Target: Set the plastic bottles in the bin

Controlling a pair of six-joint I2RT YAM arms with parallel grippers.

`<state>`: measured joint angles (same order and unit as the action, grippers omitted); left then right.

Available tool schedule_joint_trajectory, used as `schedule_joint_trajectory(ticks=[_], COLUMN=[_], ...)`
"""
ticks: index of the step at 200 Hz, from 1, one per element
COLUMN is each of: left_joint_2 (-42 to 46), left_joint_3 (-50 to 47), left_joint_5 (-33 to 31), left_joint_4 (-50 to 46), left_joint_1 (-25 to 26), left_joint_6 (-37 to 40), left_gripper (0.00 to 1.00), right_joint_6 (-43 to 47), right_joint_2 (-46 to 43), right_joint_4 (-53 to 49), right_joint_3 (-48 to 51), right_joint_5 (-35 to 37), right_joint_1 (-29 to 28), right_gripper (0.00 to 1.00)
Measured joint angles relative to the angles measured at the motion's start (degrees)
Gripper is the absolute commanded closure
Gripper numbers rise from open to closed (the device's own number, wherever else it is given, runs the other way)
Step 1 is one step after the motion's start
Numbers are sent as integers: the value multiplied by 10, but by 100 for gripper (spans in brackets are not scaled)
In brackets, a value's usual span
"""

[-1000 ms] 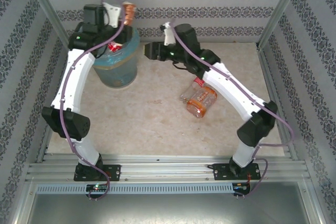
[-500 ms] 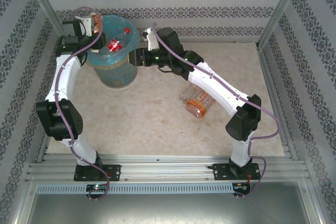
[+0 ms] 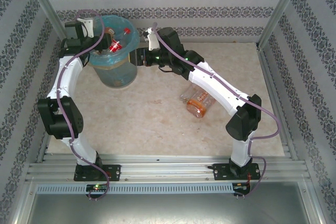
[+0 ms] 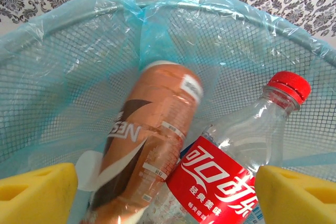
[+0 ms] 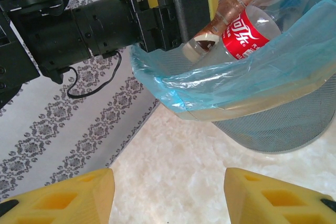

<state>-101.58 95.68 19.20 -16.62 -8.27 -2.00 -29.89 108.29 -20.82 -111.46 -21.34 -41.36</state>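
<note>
On the counter (image 3: pixel 157 124) the bin (image 3: pixel 118 74) stands at eleven o'clock, a brown bottle (image 4: pixel 149 129) inside. The left gripper (image 4: pixel 168 190) and right gripper (image 5: pixel 168 192) are released.

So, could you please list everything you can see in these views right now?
Round mesh bin with light blue bag liner: one, grey and blue, far left of the table.
Brown-labelled plastic bottle: one, brown, inside the bin.
Clear plastic bottle with red label and red cap: one, inside the bin, beside the brown one.
Orange-tinted plastic bottle: one, lying on the table beneath the right arm.
Plain clear plastic bottle: one, next to the orange one, partly hidden.
Beige marbled table: one.
Left tool: yellow pads, open over the bin.
Right tool: yellow pads, open, empty, beside the bin.
</note>
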Motion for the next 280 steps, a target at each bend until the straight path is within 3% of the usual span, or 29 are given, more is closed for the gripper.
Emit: schedule_joint_trajectory(ticks=[124,187,226,280], left_joint_2=[34,52,50,51], left_joint_3=[0,2,2,7], left_joint_5=[0,1,11,9], left_joint_4=[16,30,30,26], left_joint_1=[0,0,0,52], left_joint_6=[-5,-15,-34,-42], left_gripper=[6,16,17,15], right_joint_6=[0,0,0,6], right_joint_2=[18,19,16,-33], right_joint_4=[-4,-5,-3,-10], right_joint_3=[-3,-4,3,56], right_joint_5=[-2,-2,-2,18], right_joint_1=[3,8,10,39], right_gripper=[41,42,41,40])
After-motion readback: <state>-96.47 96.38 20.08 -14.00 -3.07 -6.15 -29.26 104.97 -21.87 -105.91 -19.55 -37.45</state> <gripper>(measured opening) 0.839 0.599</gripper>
